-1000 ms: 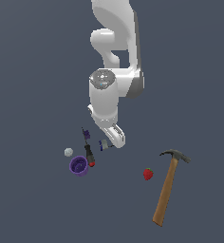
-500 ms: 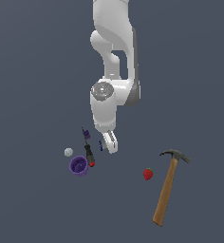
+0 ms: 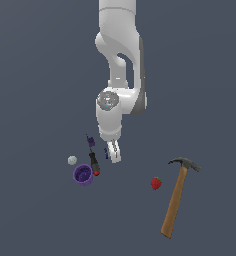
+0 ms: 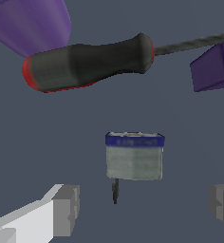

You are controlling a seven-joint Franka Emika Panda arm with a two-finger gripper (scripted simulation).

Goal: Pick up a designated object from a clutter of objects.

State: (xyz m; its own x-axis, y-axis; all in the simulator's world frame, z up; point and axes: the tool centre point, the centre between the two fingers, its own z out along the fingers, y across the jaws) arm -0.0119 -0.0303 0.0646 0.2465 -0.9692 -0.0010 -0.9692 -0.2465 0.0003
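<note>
Gripper (image 4: 141, 209) is wide open, low over the floor, with the grey-white piece (image 4: 134, 155) just ahead between its fingers (image 4: 61, 209), untouched. Beyond lie the black-and-red stick (image 4: 88, 61), purple cup (image 4: 31, 21), purple piece (image 4: 213, 69).
</note>
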